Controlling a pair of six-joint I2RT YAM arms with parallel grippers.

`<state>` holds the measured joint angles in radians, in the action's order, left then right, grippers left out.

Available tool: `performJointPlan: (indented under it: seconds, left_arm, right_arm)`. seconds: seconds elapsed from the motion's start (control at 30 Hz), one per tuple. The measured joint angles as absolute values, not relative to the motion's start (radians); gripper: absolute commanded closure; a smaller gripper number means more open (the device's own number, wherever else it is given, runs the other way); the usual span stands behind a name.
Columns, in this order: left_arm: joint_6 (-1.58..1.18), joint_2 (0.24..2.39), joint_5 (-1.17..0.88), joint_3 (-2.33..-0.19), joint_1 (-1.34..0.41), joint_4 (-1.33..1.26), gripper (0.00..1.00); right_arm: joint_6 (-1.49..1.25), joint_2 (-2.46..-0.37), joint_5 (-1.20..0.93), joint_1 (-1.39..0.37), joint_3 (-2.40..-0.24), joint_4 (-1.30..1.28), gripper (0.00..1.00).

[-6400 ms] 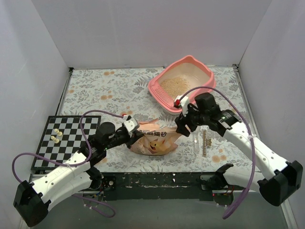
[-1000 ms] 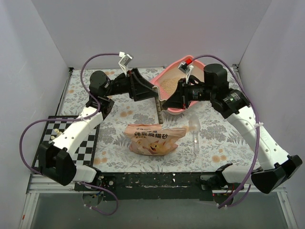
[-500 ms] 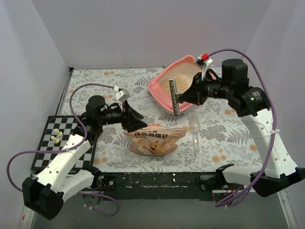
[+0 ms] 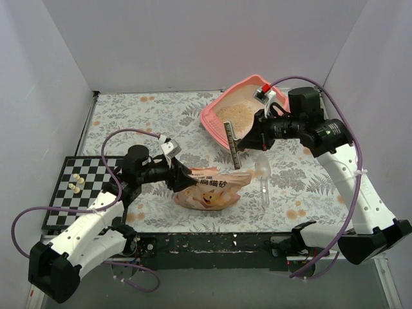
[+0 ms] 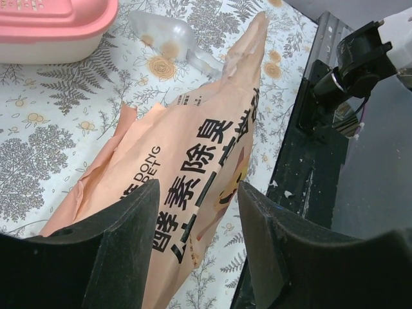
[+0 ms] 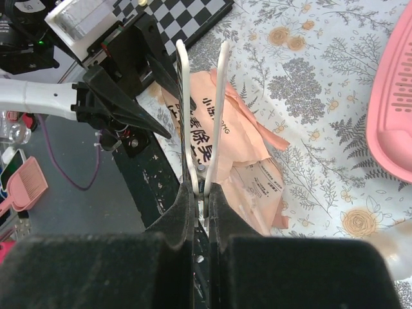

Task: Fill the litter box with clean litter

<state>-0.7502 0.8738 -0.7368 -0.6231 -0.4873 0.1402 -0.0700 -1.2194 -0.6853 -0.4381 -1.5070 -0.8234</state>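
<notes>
Left end effector [image 5: 196, 193] spread over orange bag [image 5: 193, 148], arm low, right end effector [image 6: 201, 193] clamping white clip [image 4: 232, 145], arm raised

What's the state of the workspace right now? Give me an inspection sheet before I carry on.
Surface: floral cloth covering the table.
Job's things: litter box far right, clean litter lying inside it.
Clutter: orange bag lying front centre; clear scoop to its right; checkerboard at left with small cream pieces.
Grippers: left gripper open, one finger on each side of the bag; right gripper shut on a long clip.
Cables: purple cable looping off each arm; no snag seen.
Surroundings: white walls; black rail at near edge.
</notes>
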Motion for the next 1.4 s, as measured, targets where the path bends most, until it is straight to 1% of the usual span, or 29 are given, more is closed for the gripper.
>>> performJointPlan:
  seconds: [0.1, 0.13, 0.2, 0.33, 0.5, 0.53, 0.77, 0.97, 1.4]
  left_arm:
    - [-0.736, 0.881, -0.715, -0.611, -0.5, 0.132, 0.52]
    - [-0.733, 0.883, -0.708, -0.603, -0.502, 0.126, 0.54]
    - [-0.729, 0.884, -0.696, -0.593, -0.505, 0.125, 0.62]
    - [-0.723, 0.902, -0.687, -0.575, -0.506, 0.104, 0.72]
    - [-0.72, 0.925, -0.685, -0.563, -0.514, 0.078, 0.98]
    - [-0.718, 0.93, -0.683, -0.563, -0.517, 0.075, 1.0]
    - [-0.711, 0.935, -0.669, -0.563, -0.538, 0.075, 1.0]
    - [-0.719, 0.931, -0.656, -0.556, -0.547, 0.069, 1.0]
    - [-0.729, 0.915, -0.63, -0.548, -0.561, 0.067, 1.0]
  right_arm:
    - [-0.069, -1.233, -0.704, -0.44, -1.507, -0.823, 0.99]
    - [-0.066, -1.241, -0.709, -0.443, -1.507, -0.823, 0.99]
    - [-0.062, -1.255, -0.712, -0.45, -1.507, -0.823, 0.99]
    - [-0.046, -1.286, -0.719, -0.473, -1.507, -0.823, 0.99]
    - [-0.009, -1.327, -0.725, -0.519, -1.507, -0.825, 0.99]
    - [0.005, -1.338, -0.724, -0.531, -1.507, -0.83, 0.99]
    - [0.126, -1.423, -0.686, -0.62, -1.517, -0.87, 0.99]
    - [0.238, -1.443, -0.648, -0.711, -1.517, -0.865, 0.99]
    - [0.345, -1.489, -0.506, -0.814, -1.516, -0.859, 0.99]
